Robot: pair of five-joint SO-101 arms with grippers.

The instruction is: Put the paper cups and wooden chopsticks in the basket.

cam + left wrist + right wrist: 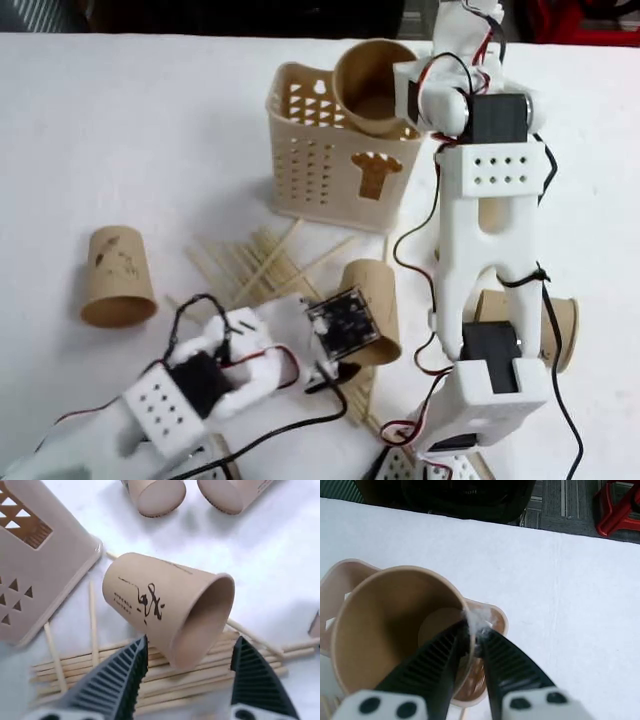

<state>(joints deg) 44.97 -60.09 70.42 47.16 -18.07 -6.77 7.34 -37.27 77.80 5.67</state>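
- Looking down from the high view, the right arm holds a paper cup (375, 85) tilted over the basket (335, 170), at its far corner. A second cup (118, 275) lies on its side well apart on the white table (120, 120). A third cup (375, 300) lies among scattered wooden chopsticks (260, 265).
- From the left wrist view, the left gripper (191, 642) gapes wide and grips nothing. Its jaws stand either side of the third cup (150, 605) at its mouth end. That cup rests on the chopsticks (90, 665), near the basket (40, 580) wall.
- From the right wrist view, the right gripper (474, 629) is nearly closed, pinching the paper cup (385, 620) by its wall, one jaw inside and one outside. The basket (492, 617) rim sits just beneath.
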